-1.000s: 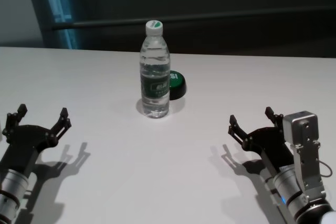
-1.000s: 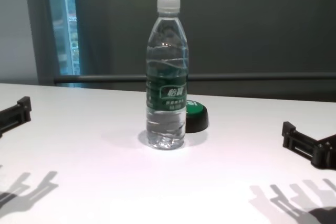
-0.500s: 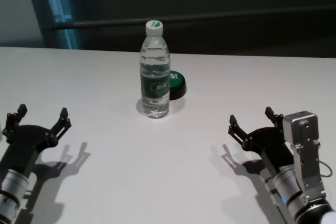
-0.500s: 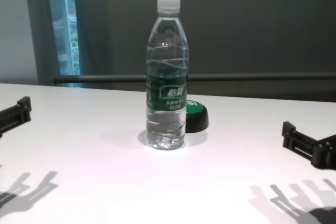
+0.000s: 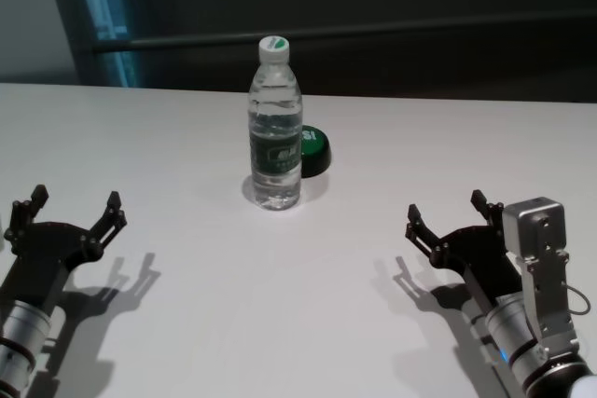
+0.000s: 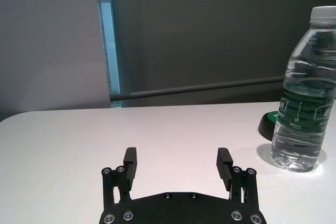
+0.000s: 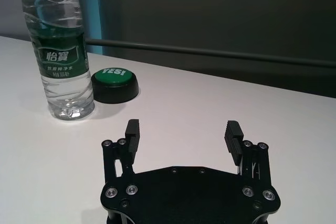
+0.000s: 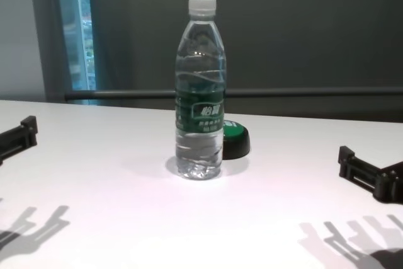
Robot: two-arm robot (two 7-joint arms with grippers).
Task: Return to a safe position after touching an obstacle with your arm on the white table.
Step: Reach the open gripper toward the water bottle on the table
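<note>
Clear plastic, the obstacle (image 5: 275, 128) stands upright mid-worktop (image 5: 298, 323) against a green button (image 5: 313, 149), well apart from the left gripper (image 5: 73, 205) and right gripper (image 5: 445, 209), both wide open and empty, so any retreat should run low and outward.

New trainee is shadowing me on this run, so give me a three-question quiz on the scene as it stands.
1. True or false: the water bottle stands upright on the white table.
2. What sits beside the bottle? A) a green-topped button B) a red cup C) a sponge
3. How do the fingers of the left pincer and the right pincer stand, and what do they hold?

Key: 1 true. 2 A. 3 Both open, holding nothing, low at the near corners, apart from the bottle.
</note>
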